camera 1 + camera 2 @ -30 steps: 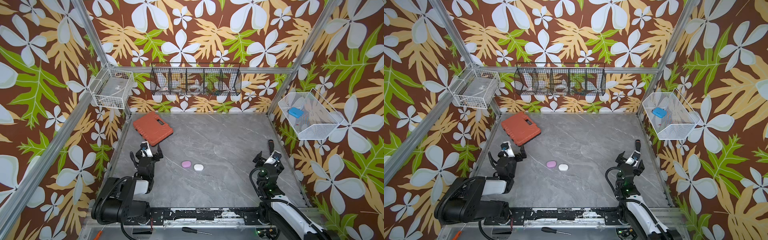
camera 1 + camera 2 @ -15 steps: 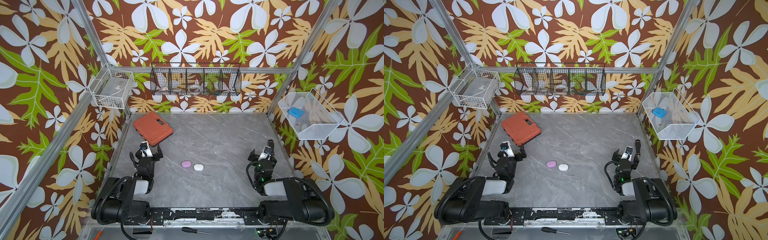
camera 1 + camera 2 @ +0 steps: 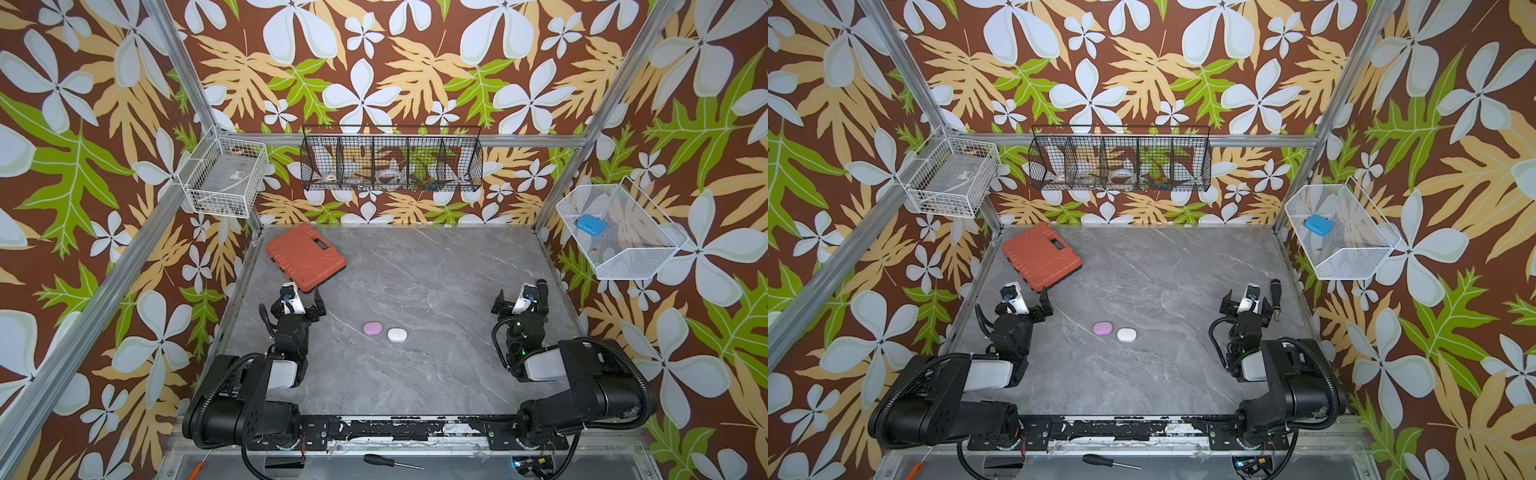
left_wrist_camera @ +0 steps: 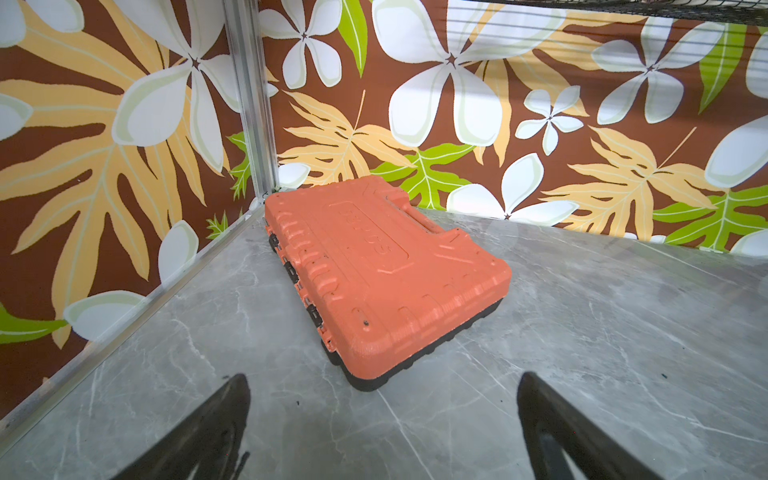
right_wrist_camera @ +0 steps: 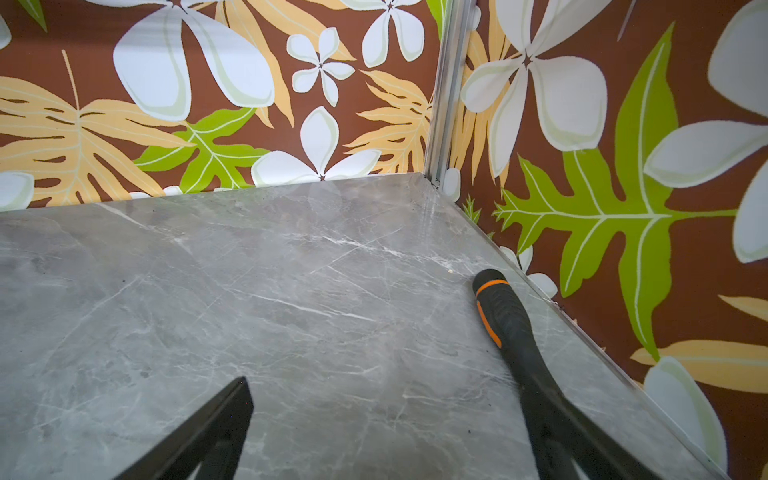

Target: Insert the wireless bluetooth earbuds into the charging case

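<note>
Grey marble-patterned tabletop, floral walls on three sides.

Lower middle of both top views: a lilac-pink pebble-shaped plastic case and a white pebble-shaped plastic case lie side by side, almost touching. Both look closed. The earbuds themselves cannot be made out. The cases sit between the two arms, well apart from either.

Left gripper: left of centre in the top views, low over the table. Jaws spread wide, nothing between them. It faces a flat orange moulded-plastic tool case that lies near, toward the table's far left corner.

Right gripper: right of centre, near the right wall. Jaws equally wide and empty. A black screwdriver handle with an orange band lies on the table just beside its outer finger — whether they touch cannot be told.
</note>
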Controlling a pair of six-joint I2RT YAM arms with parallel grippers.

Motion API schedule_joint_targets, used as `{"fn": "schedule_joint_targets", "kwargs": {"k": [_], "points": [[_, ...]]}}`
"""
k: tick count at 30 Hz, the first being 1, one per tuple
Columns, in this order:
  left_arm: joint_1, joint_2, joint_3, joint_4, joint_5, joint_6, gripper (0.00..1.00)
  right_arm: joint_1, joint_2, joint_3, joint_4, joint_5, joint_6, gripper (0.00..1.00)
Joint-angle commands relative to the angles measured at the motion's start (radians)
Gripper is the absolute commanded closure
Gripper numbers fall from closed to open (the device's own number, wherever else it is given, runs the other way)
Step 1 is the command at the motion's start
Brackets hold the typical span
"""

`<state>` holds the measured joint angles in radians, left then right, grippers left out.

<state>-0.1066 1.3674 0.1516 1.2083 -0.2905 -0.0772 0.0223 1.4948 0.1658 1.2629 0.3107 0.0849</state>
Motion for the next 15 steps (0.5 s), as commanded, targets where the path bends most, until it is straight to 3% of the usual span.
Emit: {"fn": "schedule_joint_targets", "kwargs": {"k": [1, 15], "points": [[-0.001, -0.001, 0.000, 0.039, -0.007, 0.010, 0.00, 0.003, 0.000, 0.004, 0.027, -0.003, -0.008, 0.01], [-0.001, -0.002, -0.001, 0.038, -0.007, 0.009, 0.00, 0.003, 0.001, 0.009, 0.018, -0.007, -0.011, 0.00]]}}
